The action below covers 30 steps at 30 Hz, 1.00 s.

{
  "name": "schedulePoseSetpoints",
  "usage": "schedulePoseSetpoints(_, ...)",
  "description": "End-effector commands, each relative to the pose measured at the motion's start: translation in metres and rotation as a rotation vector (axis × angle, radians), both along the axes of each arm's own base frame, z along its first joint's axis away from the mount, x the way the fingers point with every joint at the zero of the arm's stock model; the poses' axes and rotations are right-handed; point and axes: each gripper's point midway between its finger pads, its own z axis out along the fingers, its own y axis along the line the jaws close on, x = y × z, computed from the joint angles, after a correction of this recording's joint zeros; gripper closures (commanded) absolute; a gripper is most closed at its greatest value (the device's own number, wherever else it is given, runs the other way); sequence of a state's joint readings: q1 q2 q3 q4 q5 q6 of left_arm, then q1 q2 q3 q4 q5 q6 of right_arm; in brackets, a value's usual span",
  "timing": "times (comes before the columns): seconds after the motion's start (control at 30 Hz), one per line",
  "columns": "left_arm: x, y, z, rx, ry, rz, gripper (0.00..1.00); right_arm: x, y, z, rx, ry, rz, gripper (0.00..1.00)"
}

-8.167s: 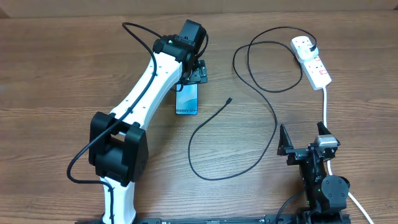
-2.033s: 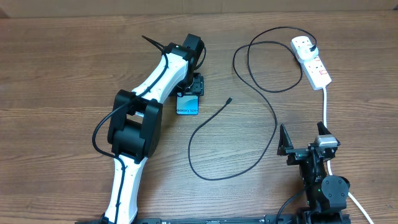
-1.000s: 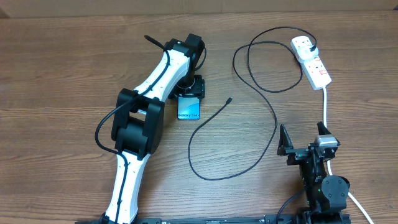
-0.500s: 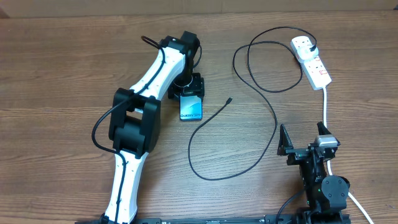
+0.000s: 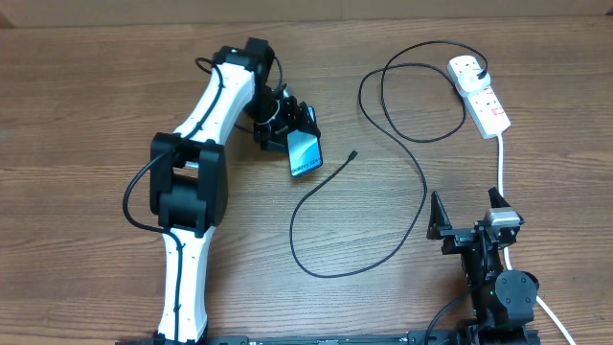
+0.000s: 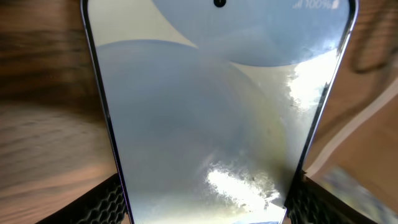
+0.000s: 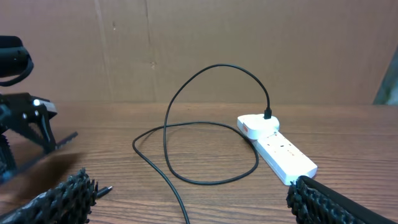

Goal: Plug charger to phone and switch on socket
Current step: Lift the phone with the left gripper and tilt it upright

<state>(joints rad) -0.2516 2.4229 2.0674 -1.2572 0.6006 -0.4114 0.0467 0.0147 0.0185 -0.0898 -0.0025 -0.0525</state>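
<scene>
- We found the left gripper (image 5: 292,128) clenched on the phone (image 5: 305,153), near the charger (image 5: 425,192) tip
- Its long axis ran slightly diagonal, text end aimed near-right
- The right gripper (image 5: 467,215) stood released

Overhead, one end of the phone (image 5: 306,154) is hidden under the left end effector (image 5: 291,130). Switch positions on the socket (image 5: 480,92) cannot be made out. Close up, the phone is cropped at both ends.
</scene>
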Motion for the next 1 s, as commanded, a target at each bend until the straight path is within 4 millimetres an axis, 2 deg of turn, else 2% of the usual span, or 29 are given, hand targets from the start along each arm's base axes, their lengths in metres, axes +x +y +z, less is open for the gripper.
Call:
schedulePoseSetpoints(0.0,0.01,-0.024,0.044,-0.315,0.024,0.039,0.29,0.0,0.001,-0.002,-0.001,-0.003,0.003,0.0)
schedulePoseSetpoints(0.13,0.02,-0.03,0.077,-0.54,0.055,0.091,0.28,0.0,0.001,-0.002,-0.001,-0.003,0.003,0.0)
schedulePoseSetpoints(0.33,0.037,-0.023,0.117,-0.761,0.165,0.198,0.29,0.0,0.001,-0.002,-0.001,-0.003,0.003,0.0)
schedulePoseSetpoints(0.53,0.045,-0.009,0.123,-0.754,0.386,0.367,0.26,0.0,0.001,-0.002,-0.001,-0.003,0.003,0.0)
schedulePoseSetpoints(0.67,0.047,-0.005,0.126,-0.746,0.495,0.438,0.28,0.0,0.001,-0.002,-0.001,-0.003,0.003,0.0)
schedulePoseSetpoints(0.97,0.058,0.0,0.135,-0.789,0.505,0.448,0.3,0.0,0.001,-0.002,-0.001,-0.003,0.003,0.0)
